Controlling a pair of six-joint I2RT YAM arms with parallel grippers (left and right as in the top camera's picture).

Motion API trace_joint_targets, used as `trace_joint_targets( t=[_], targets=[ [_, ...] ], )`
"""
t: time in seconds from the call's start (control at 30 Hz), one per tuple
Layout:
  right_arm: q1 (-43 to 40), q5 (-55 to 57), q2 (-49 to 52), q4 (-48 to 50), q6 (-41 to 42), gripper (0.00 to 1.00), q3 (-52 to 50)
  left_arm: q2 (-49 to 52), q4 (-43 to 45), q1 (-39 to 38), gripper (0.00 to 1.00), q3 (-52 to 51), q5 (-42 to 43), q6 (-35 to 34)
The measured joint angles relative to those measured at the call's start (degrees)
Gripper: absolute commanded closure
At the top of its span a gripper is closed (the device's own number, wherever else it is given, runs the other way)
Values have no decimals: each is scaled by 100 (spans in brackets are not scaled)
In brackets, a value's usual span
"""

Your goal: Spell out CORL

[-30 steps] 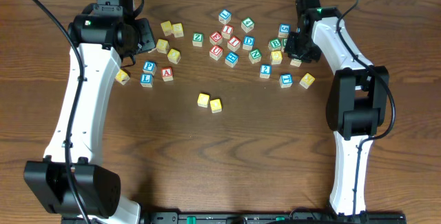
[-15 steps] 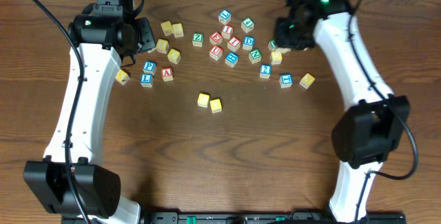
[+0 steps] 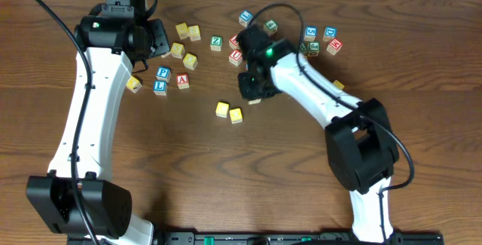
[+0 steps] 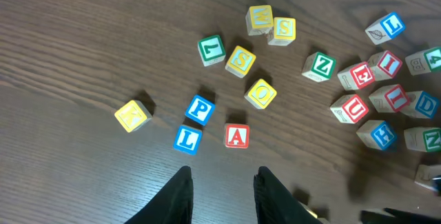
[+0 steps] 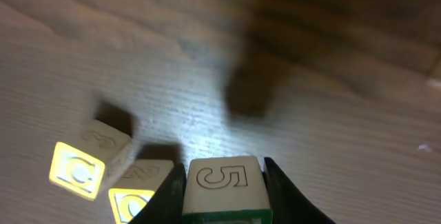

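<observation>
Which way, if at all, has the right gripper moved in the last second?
Yes. Overhead, the right gripper swung left, ending close to the two yellow cubes, which stayed put; it holds a cube.

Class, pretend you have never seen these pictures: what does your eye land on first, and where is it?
At mid-table the right gripper clamps a pale cube with a carved 5, close to the two yellow cubes lying side by side. On the left, the left gripper hangs open near the blue L cube, with the blue P cube and red A cube right beside it.
</observation>
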Motion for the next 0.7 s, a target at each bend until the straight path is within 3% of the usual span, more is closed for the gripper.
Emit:
trace_joint_targets(
  t=[0.17, 0.6, 0.7],
  targets=[
    [131, 138, 7, 369, 7, 81, -448, 0, 2, 0, 70, 2, 0, 0],
    [118, 240, 11, 431, 48, 60, -496, 0, 2, 0, 71, 0, 0, 0],
    [118, 238, 11, 446, 37, 39, -496, 0, 4, 0, 70, 2, 0, 0]
  ],
)
